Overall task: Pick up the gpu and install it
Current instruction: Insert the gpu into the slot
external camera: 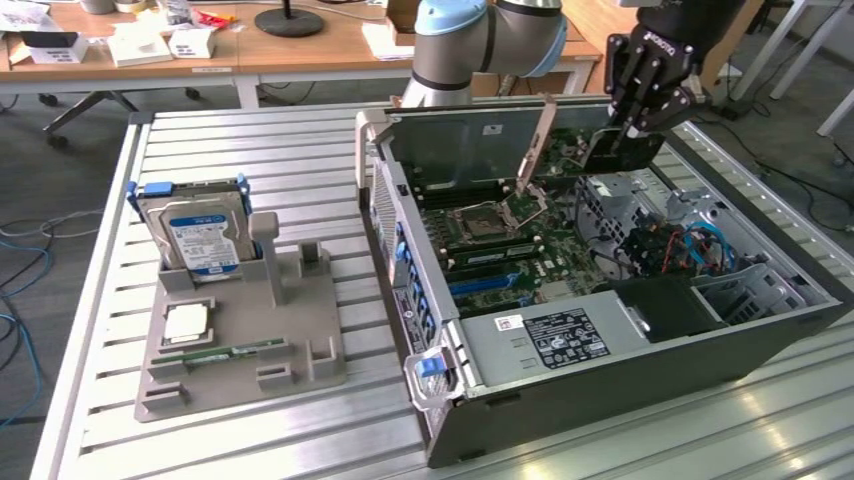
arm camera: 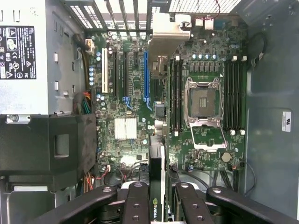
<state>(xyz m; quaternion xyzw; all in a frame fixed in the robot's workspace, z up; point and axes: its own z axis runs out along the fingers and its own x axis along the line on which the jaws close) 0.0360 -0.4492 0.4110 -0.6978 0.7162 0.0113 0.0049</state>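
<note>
Your gripper (external camera: 635,122) is clamped on the gpu (external camera: 618,152), with its fingers (arm camera: 136,205) pressed against the card's 2 flat faces near 1 end. You hold the card on edge above the open case (external camera: 747,330), over the far part of the motherboard (external camera: 534,250), towards the exterior view's right. The case lies on its side with the panel off, so the board faces up and the arm can reach the slots from above.

The on-edge hold suits the job, because the connector edge has to face the board. The wrist view looks down along the card, so the gpu (arm camera: 156,168) reads as a thin dark strip. Its silver bracket (arm camera: 166,37) sits at the far end, next to the rear slot grille (arm camera: 121,11), which is where a bracket belongs.

The strip runs parallel to the long blue slot (arm camera: 145,70) and just beside it, on the side towards the CPU socket (arm camera: 203,100). I cannot tell whether it stands exactly over a slot. I judge the card lifted and not yet seated.

On the table (external camera: 267,140), well apart from the case, the grey fixture (external camera: 240,330) holds the hard drive (external camera: 200,235) upright and the memory stick (external camera: 220,352) lying flat.
</note>
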